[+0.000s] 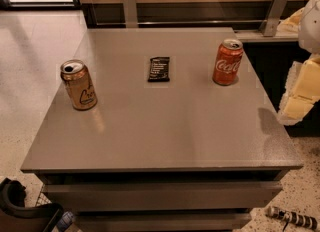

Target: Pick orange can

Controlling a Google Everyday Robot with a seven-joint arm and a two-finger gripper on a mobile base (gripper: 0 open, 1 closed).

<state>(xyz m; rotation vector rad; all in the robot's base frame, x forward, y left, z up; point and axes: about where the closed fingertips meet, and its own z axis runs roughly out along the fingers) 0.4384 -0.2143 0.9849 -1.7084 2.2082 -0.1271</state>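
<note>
Camera view. The orange can (79,85) is seen upright on the table (165,136), close to the left edge and about midway between the near and far left corners. Its silver top shows a dark opening, and a dark curly drawing is noted on its side. Nothing touches it.

A red Coca-Cola can (227,62) stands near the right edge toward the far right corner, well apart from the target. A dark wrapped bar (159,69) lies flat toward the middle of the far edge.

The gripper (299,93) is found off the right edge of the table, partly cut by the frame. It is clear of everything and on the opposite side from the orange can. Whether it is open or closed cannot be told.

Handling, as judged: the can is likely light, possibly emptied, with a thin wall that is easily dented and a smooth, slippery skin. A hold across the mid-body, below the rim, with moderate squeeze is advised.
</note>
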